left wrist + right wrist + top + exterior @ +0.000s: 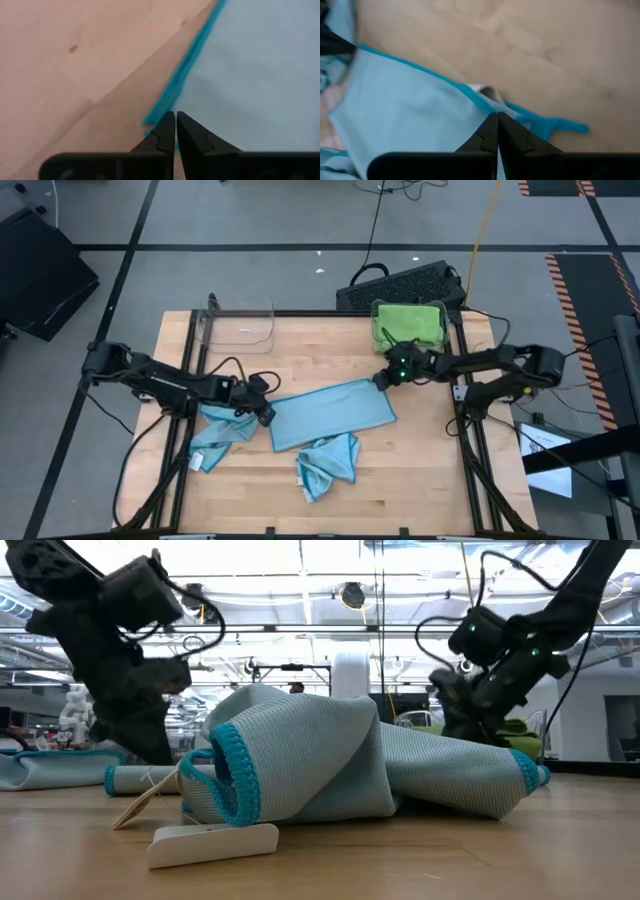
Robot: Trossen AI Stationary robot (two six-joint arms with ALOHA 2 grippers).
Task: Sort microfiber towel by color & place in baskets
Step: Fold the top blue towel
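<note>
1. Left gripper point(266, 412): fingers pinched together on the left corner of the flat blue towel point(333, 413), just beside a crumpled blue towel point(222, 430).
2. Empty clear basket point(240, 326): table's far left edge.
3. Second crumpled blue towel point(327, 464): near the table's front edge.
4. Right gripper point(381, 380): fingers clamped on the flat towel's right corner.
5. Second basket point(409, 323): far right, holding green towels point(410, 328).

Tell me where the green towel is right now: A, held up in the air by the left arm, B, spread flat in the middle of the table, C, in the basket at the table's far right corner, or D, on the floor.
C: in the high view the green towel sits bunched inside the basket at the far right corner, while only blue towels lie on the table.
</note>
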